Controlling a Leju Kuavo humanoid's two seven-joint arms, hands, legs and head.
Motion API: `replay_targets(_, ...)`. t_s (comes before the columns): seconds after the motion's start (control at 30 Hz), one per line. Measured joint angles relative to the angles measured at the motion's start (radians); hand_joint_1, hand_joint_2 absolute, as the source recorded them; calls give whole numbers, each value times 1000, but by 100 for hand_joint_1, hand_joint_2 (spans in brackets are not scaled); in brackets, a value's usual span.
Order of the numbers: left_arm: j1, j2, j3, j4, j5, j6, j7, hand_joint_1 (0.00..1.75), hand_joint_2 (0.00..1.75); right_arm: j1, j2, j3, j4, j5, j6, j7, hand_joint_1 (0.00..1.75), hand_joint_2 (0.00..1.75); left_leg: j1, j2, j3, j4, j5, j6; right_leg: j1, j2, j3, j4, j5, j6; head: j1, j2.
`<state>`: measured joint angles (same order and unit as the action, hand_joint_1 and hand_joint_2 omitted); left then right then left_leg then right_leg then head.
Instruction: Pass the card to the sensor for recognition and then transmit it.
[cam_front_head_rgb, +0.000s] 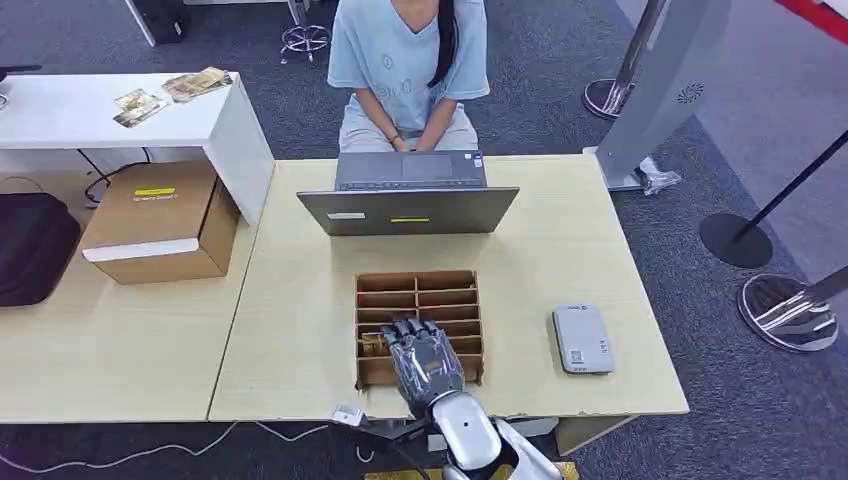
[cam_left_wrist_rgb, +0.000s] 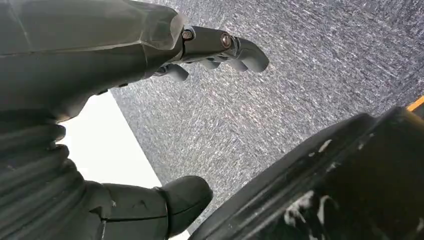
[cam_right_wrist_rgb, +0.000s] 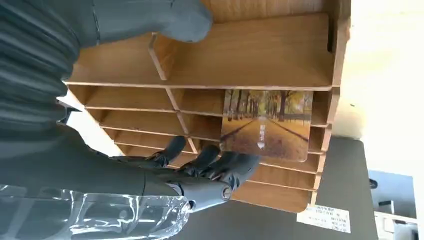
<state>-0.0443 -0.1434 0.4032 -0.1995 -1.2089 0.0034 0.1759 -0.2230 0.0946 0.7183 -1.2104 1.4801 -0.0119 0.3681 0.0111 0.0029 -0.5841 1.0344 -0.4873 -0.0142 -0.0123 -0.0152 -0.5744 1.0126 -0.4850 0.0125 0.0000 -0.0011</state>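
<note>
The right hand, fingers apart and holding nothing, is hovering over the wooden rack, near the card. The left hand is hanging empty over grey carpet, fingers loosely curled.

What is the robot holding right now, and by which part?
Nothing yet. The right hand hovers over the wooden organizer, fingers near the card; left hand is empty.

card's lower edge hidden in organizer

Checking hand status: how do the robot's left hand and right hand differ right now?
The right hand reaches over the brown wooden slotted organizer on the table; the left hand hangs above grey carpet. The right hand's fingers lie near the tree-lined-path picture card. Both hold nothing.
</note>
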Motion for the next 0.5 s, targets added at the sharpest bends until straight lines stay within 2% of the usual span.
replay_targets(0.13,0,0,0,0,-1,0,0,0,175,-2,0,0,0,0,0,0,70,175,0,0,0,0,0,0,0,0,0,0,0,0,0,0)
replay_targets(0.37,0,0,0,0,-2,0,0,0,175,-10,0,0,0,0,-1,0,68,175,0,0,0,0,0,0,0,0,0,0,0,0,0,0)
replay_targets(0.5,0,0,0,0,-3,0,0,0,175,-10,0,0,0,-2,-2,0,75,175,0,0,0,0,0,0,0,0,0,0,0,0,0,0)
